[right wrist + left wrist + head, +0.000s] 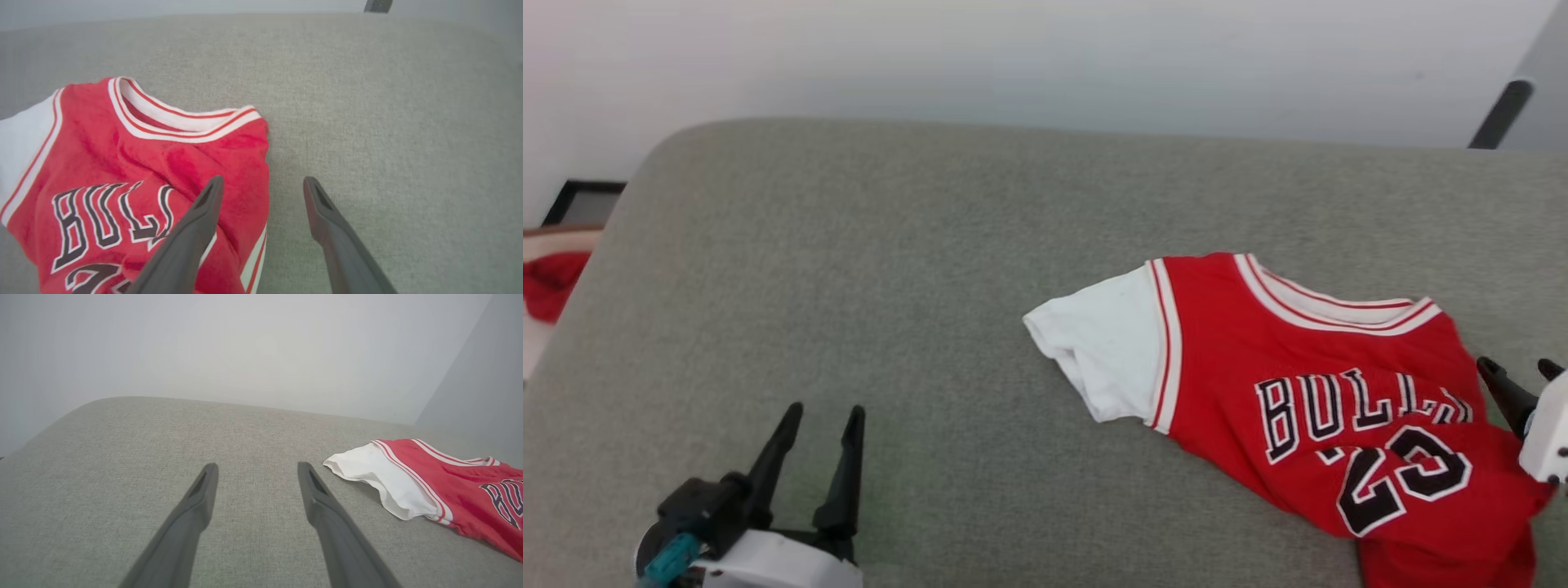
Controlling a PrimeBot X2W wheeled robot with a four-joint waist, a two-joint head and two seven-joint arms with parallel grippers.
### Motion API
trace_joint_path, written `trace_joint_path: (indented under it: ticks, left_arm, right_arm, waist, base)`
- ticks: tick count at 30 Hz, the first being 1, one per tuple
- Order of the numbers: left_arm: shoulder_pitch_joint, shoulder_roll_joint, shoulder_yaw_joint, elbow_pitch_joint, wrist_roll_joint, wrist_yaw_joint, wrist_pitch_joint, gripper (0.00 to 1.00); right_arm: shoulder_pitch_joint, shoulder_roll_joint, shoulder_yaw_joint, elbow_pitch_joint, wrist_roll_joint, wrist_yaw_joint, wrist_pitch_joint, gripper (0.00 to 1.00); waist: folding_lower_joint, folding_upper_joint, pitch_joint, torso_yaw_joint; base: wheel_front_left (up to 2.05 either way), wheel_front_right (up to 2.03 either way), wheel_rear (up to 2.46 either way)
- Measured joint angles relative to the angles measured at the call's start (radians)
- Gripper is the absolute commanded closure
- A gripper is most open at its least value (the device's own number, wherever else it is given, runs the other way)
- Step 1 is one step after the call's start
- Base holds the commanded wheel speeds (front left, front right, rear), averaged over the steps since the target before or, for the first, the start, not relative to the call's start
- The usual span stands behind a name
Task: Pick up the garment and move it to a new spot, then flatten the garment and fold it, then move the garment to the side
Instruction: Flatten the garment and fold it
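The garment (pixel 1298 384), a red jersey with a white short sleeve, striped trim and black "BULLS" lettering over a number, lies rumpled on the grey cushion at the right. Its white sleeve points left (pixel 380 473), and its collar faces the far side (pixel 175 118). My left gripper (pixel 821 420) stands open over bare cushion at the lower left, well apart from the jersey. My right gripper (pixel 1515 371) is open at the jersey's right edge, one finger (pixel 196 220) above the red cloth and the other over the cushion. Nothing is between either pair of fingers.
The grey cushion (pixel 849 269) has a rounded far-left corner and a pale wall behind it. Off its left edge lies a red cloth (pixel 551 282) beside a dark frame (pixel 584 200). A dark bar (pixel 1499 114) leans at the far right.
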Motion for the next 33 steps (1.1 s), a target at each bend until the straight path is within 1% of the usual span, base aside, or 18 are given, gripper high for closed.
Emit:
trace_joint_path:
  ticks: [9,14,15,16,17,25,33]
  left_arm:
    - [-0.066,-0.022,-0.033,0.032,0.007,-0.01,0.0,0.0]
    - [-0.082,-0.03,-0.036,0.05,0.009,-0.014,0.0,0.0]
    - [-0.084,-0.032,-0.036,0.052,0.009,-0.015,0.0,0.0]
    - [-0.085,-0.033,-0.035,0.054,0.009,-0.015,0.0,0.0]
    - [-0.086,-0.035,-0.035,0.057,0.009,-0.016,0.0,0.0]
    - [-0.094,-0.043,-0.022,0.068,0.01,-0.018,-0.001,0.0]
    - [-0.076,-0.045,-0.007,0.073,0.018,-0.019,-0.002,0.0]
  right_arm:
    - [-0.105,0.004,-0.015,0.204,0.007,0.0,0.066,0.0]
    - [-0.152,0.003,-0.012,0.284,0.01,0.0,0.114,0.0]
    - [-0.162,0.0,-0.01,0.296,0.013,0.0,0.127,0.51]
    - [-0.17,-0.004,-0.001,0.302,0.015,0.0,0.133,0.78]
    - [-0.175,-0.008,0.003,0.305,0.016,-0.001,0.132,1.0]
    - [-0.188,-0.029,0.082,0.294,0.008,0.0,0.067,1.0]
    - [-0.188,-0.039,0.205,0.145,0.016,0.0,0.049,1.0]
  waist:
    - [0.0,0.0,0.065,0.059]
    - [0.0,0.0,0.091,0.089]
    - [0.0,0.0,0.095,0.093]
    - [0.0,-0.0001,0.098,0.097]
    - [0.0,0.0,0.101,0.1]
    - [0.0,0.0,0.093,0.102]
    - [-0.0001,0.0,0.05,0.087]
  base:
    - [0.0,0.0,0.0]
    - [0.0,0.0,0.0]
    - [0.0,0.0,0.0]
    - [0.0,0.0,0.0]
    - [0.0,0.0,0.0]
    - [0.0,0.0,0.0]
    - [0.0,0.0,0.0]
